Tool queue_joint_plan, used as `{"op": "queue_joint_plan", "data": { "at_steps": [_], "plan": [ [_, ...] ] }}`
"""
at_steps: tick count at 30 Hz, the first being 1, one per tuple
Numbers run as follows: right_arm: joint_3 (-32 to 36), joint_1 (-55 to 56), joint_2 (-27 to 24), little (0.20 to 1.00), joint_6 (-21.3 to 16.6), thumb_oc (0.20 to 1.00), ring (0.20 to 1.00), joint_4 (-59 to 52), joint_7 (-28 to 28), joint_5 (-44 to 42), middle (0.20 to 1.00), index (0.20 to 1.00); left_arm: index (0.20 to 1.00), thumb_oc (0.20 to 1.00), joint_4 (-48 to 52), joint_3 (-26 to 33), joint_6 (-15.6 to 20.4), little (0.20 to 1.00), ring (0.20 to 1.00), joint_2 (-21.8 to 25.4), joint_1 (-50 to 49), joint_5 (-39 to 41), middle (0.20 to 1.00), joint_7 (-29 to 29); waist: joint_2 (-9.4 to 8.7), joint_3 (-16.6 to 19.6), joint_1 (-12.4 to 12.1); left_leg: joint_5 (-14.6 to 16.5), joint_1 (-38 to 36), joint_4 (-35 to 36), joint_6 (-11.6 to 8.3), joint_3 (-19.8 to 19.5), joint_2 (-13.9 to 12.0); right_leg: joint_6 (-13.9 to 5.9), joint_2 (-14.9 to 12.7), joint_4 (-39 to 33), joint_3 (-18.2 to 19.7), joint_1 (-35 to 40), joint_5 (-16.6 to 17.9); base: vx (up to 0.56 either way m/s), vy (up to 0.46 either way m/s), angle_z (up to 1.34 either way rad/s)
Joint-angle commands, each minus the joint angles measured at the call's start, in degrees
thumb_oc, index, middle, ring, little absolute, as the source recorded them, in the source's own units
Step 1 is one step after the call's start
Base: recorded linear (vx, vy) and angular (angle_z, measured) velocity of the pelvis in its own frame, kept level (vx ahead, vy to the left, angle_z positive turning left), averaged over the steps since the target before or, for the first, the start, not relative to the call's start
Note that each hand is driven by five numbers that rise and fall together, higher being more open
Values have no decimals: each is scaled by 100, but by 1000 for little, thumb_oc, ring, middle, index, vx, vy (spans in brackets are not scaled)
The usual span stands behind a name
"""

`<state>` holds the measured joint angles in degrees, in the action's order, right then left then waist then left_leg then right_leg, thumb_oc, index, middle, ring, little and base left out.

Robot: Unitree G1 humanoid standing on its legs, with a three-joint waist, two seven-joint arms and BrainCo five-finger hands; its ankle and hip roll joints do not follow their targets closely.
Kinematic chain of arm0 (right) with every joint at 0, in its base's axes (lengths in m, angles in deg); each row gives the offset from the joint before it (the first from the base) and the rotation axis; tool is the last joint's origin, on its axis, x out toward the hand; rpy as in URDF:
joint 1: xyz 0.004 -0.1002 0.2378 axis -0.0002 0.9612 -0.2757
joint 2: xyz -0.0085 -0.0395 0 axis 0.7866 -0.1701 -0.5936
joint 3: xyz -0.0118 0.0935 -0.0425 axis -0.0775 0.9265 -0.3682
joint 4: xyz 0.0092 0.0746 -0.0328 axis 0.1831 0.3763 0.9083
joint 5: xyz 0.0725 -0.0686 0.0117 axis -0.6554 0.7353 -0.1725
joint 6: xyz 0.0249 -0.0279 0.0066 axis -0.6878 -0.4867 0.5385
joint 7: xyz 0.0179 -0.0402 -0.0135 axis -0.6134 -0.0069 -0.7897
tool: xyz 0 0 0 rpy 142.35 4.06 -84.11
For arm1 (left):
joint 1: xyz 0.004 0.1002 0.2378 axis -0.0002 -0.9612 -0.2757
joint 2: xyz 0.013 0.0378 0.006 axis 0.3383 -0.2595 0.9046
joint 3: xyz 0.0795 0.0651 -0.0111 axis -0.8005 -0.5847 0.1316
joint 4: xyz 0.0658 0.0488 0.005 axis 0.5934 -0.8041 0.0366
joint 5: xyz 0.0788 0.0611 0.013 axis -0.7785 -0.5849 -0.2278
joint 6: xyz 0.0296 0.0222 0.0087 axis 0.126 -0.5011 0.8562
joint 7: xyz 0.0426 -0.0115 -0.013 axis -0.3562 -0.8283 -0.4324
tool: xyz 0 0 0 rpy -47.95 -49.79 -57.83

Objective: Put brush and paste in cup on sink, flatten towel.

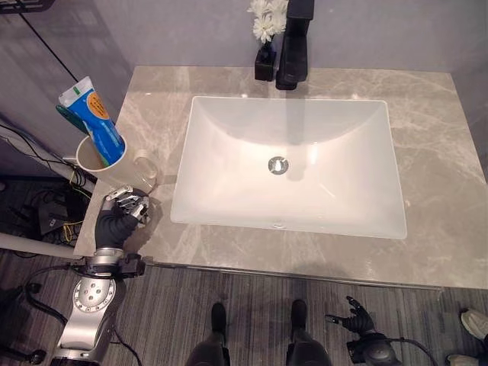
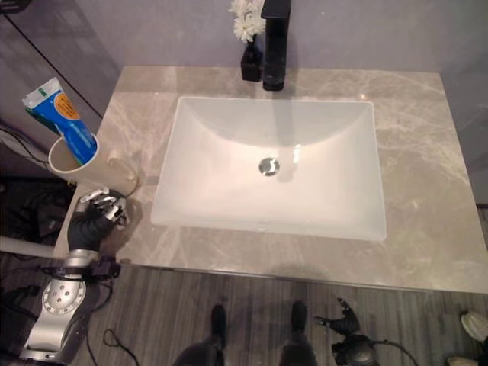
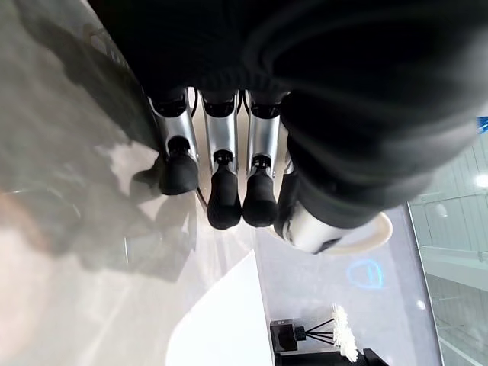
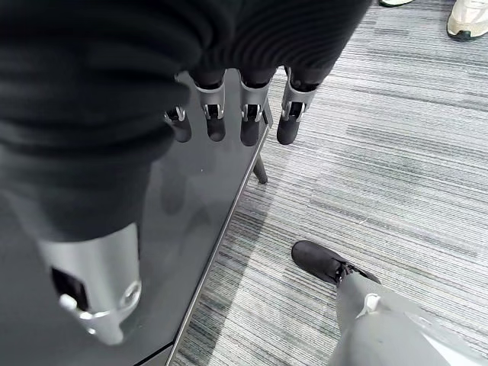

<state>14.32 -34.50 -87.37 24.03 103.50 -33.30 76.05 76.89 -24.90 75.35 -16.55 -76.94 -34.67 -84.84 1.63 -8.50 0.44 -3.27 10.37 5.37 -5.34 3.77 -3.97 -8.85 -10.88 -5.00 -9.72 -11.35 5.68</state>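
Note:
A cream cup (image 1: 114, 171) with a handle stands on the grey marble counter (image 1: 435, 152) at its left edge, left of the sink. A blue toothpaste tube (image 1: 99, 122) leans out of it, with a teal brush (image 1: 67, 116) behind the tube. My left hand (image 1: 120, 216) rests just in front of the cup near the counter's front left corner. Its fingers (image 3: 225, 198) are relaxed over the marble and hold nothing, with the cup's rim (image 3: 374, 232) just past the thumb. My right hand (image 1: 358, 322) hangs open below the counter's front edge, fingers (image 4: 248, 122) loose above the floor.
The white sink basin (image 1: 229, 152) fills the counter's middle, with a black faucet (image 1: 293, 46) and a small black vase of white flowers (image 1: 267, 23) behind it. A person's light shoe (image 1: 474, 323) stands on the striped floor at the lower right.

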Motion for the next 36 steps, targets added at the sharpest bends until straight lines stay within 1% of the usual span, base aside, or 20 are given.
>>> {"op": "queue_joint_plan", "data": {
  "at_steps": [1, 21, 36],
  "plan": [
    [-145, -210, -20, 1000, -57, 1000, 1000, -31, -107, 27, 1000, 1000, 200, 200, -147, 245, 189, 200, 200, 74, 205, 27, 200, -233, -74, -72, -10, 203, -136, -37, -38, 98, 156, -30, -116, 0, 207, 332, 111, 0, 0, 0],
    [-185, -220, -7, 1000, -61, 1000, 1000, 59, -90, 5, 1000, 1000, 200, 200, -734, 541, 237, 200, 200, 235, 691, -271, 200, -729, -145, -80, 77, 232, -121, -37, -59, 170, 103, -20, -60, 0, 283, 273, 89, 5, -1, -3],
    [-267, -233, -13, 1000, -68, 1000, 1000, 13, -47, -4, 1000, 1000, 200, 200, -1314, 492, 237, 200, 200, 489, 1300, -426, 200, -1046, -223, -107, 193, 233, -92, -37, -80, 241, 61, -21, -14, 0, 356, 184, 94, 1, 0, 0]
  ]
}}
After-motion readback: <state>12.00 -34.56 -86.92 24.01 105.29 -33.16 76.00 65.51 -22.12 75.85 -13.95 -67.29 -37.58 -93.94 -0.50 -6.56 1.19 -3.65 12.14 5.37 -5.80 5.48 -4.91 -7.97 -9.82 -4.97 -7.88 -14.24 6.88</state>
